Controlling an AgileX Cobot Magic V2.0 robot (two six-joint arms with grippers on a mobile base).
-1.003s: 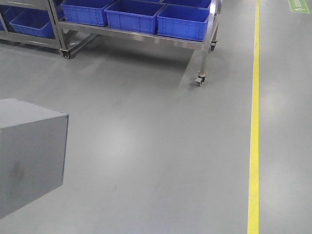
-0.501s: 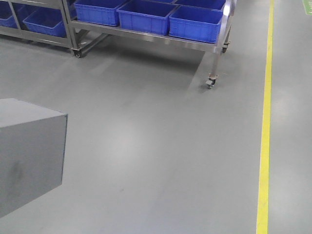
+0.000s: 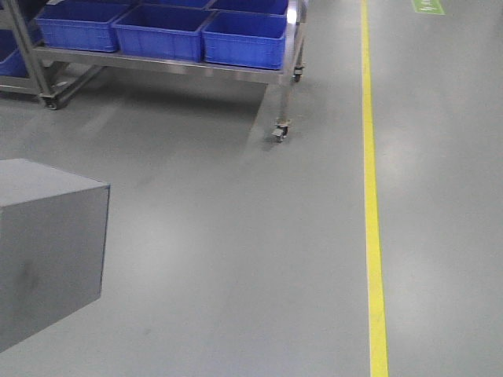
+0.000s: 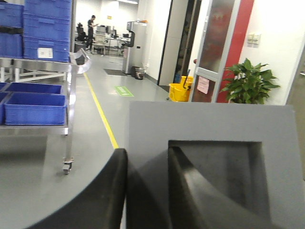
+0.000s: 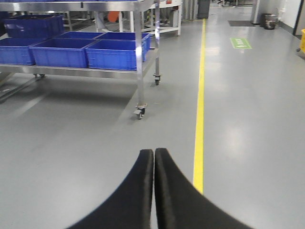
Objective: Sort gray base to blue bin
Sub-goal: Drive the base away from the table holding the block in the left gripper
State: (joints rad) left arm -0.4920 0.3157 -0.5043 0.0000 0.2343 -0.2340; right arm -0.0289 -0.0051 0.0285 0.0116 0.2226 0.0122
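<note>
The gray base [image 4: 209, 138] fills the left wrist view, its square hollow [image 4: 224, 176] facing the camera. My left gripper [image 4: 147, 152] is shut on one wall of it, with one finger [image 4: 102, 195] outside and the other finger [image 4: 190, 191] inside the hollow. In the front view the gray base [image 3: 47, 243] hangs at the left edge above the floor. My right gripper [image 5: 154, 151] is shut with nothing in it, over bare floor. Several blue bins [image 3: 244, 38] sit on a steel cart's low shelf; I cannot tell which one is the task's blue bin.
The steel cart [image 3: 279, 82] on castors stands far left, also seen in the right wrist view [image 5: 139, 71]. A yellow floor line [image 3: 373, 212] runs front to back. A yellow mop bucket [image 4: 179, 92], a potted plant [image 4: 248, 83] and a distant person [image 4: 90, 29] are down the hall.
In the front view the cart and the yellow line have shifted to the left, so the view has swung right. The gray base keeps its place in the left gripper.
</note>
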